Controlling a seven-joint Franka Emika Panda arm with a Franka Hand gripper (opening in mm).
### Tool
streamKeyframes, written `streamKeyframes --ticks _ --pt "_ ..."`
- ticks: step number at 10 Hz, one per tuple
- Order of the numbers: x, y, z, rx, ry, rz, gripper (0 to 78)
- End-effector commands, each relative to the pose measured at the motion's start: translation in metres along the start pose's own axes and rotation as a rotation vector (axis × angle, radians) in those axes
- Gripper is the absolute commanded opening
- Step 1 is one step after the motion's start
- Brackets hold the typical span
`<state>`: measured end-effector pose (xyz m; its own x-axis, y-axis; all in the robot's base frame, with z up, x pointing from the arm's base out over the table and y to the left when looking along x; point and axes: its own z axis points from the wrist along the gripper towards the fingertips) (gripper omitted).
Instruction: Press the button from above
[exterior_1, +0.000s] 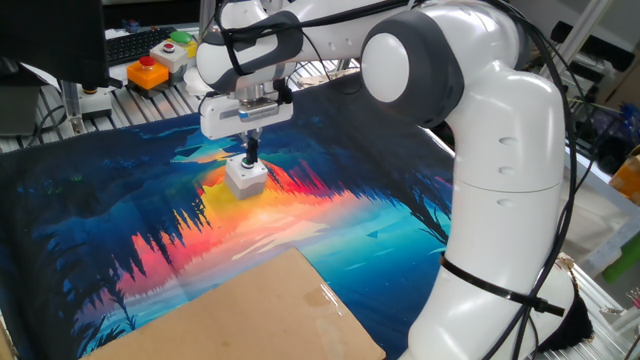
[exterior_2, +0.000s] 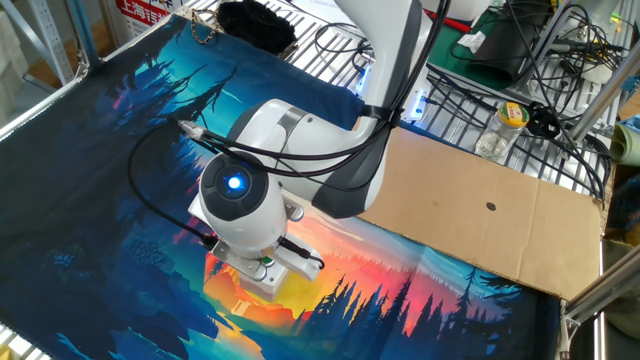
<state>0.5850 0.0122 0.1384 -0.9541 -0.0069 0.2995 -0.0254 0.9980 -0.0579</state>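
A small white-grey square box (exterior_1: 246, 178) sits on the colourful mat (exterior_1: 100, 200) at mid-left in one fixed view. My gripper (exterior_1: 251, 157) points down at a slight tilt over it. Its dark fingertips are together and rest on the top of the box. The green button is visible under the fingertips. In the other fixed view the arm's wrist (exterior_2: 240, 205) covers part of the box and the fingertips, and the hand's top side shows.
An orange-yellow box with a red button (exterior_1: 148, 72) and a grey box with green and red buttons (exterior_1: 180, 45) stand on the rack beyond the mat. A cardboard sheet (exterior_1: 250, 315) lies on the near side of the mat and also shows in the other fixed view (exterior_2: 490, 215). Cables lie along the rack (exterior_2: 520, 60).
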Motion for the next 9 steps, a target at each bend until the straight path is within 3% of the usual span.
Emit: streamKeyframes --ticks 1,9 --pt "-0.002 0.008 0.022 0.012 0.009 0.009 0.0" --pt "-0.009 0.011 0.041 0.043 -0.017 0.008 0.0"
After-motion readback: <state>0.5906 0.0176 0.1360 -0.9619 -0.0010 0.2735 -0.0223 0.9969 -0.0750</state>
